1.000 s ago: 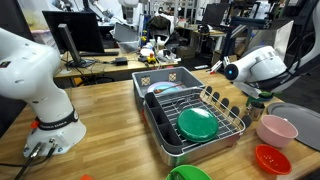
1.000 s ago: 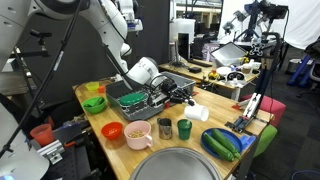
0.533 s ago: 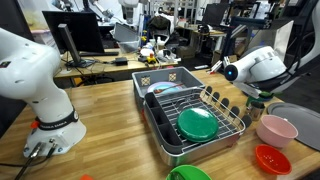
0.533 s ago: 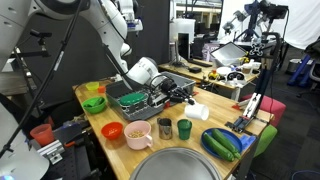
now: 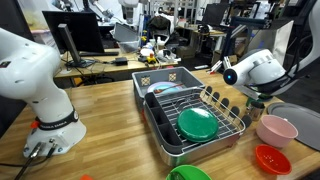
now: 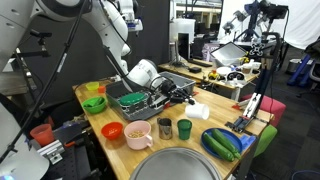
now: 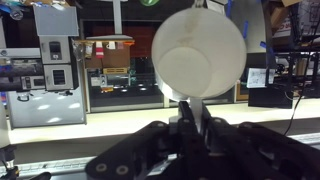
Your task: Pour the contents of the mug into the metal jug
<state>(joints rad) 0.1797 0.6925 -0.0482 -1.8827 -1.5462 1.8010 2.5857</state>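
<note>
The mug fills the wrist view as a round white disc, tipped on its side with one flat end toward the camera; whether that end is base or mouth I cannot tell; the gripper is clamped on its handle, jaws drawn tight on it. In an exterior view the mug hangs well above the wooden table, near what looks like the metal jug and a green cup. It is probably light, stiff, glazed and slippery; a pinch on so narrow a handle may let it swivel; it would likely break if dropped.
</note>
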